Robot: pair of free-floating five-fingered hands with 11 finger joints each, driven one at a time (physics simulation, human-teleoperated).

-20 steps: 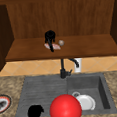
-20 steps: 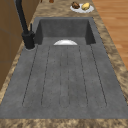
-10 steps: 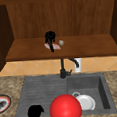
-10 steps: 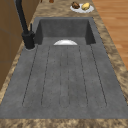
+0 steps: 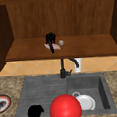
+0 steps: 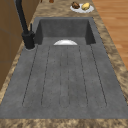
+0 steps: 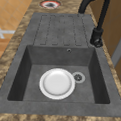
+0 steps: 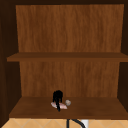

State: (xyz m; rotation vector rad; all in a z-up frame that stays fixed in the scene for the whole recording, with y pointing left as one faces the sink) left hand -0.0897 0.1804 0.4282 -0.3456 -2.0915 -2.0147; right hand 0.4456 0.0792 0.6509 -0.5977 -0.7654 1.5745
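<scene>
Right hand: on the lower shelf of the open wall cabinet, left of centre, fingers pointing down onto a pink flat item lying on the shelf board; whether the fingers are apart or closed on it cannot be told. In the upper view this hand stands over the same pink item, set back from the shelf's front edge.
Small grey ball: on the shelf just right of the hand, apart from it. Shelf board bare to either side, out to both cabinet walls.
Left hand: low in the front view, over the near left corner of the sink's drainboard; finger state cannot be told.
Red ball: at the sink's near edge, just right of the left hand.
White plate: flat in the basin, beside the drain.
Black faucet: at the back rim, between drainboard and basin.
Tabletop: a patterned plate at its left end.
</scene>
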